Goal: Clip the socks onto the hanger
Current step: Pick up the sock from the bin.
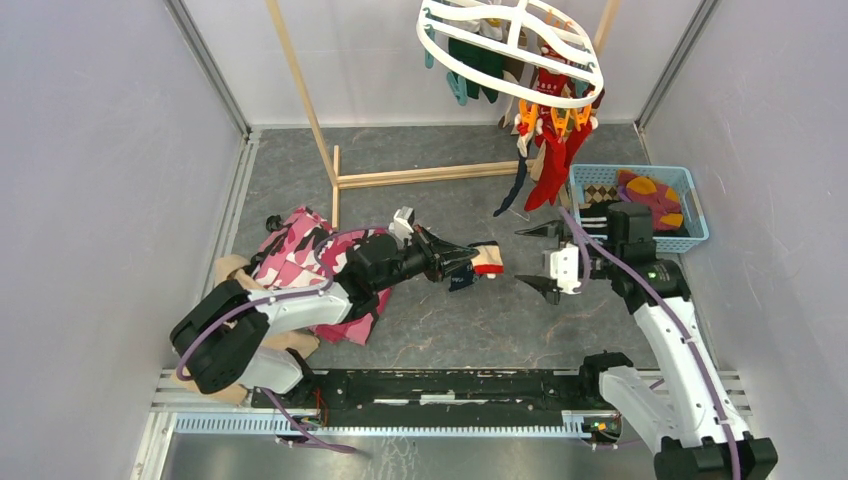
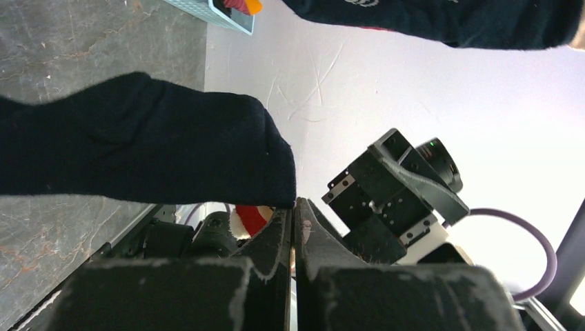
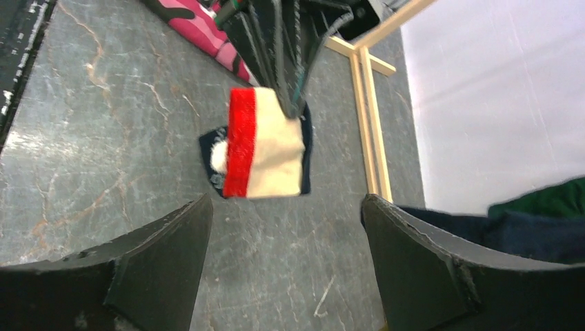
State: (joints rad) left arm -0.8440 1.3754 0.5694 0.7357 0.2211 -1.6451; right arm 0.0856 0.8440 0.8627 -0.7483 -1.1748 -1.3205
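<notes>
One cream-and-red sock (image 1: 488, 258) hung clamped in my left gripper (image 1: 468, 264) over mid-table; right gripper (image 1: 522, 258) faced it, fingers wide apart. Hanger (image 1: 500, 85) hung beyond, wooden rack (image 1: 420, 177) and blue basket (image 1: 630, 167) flanking.

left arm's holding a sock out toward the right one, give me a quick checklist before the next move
1. Grip: left gripper shut on the sock, pinched at its edge: ok.
2. Receiver: right gripper open, jaws wide: ok.
3. Line-up: sock sits centred between the right fingers in the right wrist view, with no contact: ok.
4. Sock hanging clear of the table: ok.
5. Free clip on the hanger: cannot tell; the near orange clips already carry hung socks.
</notes>
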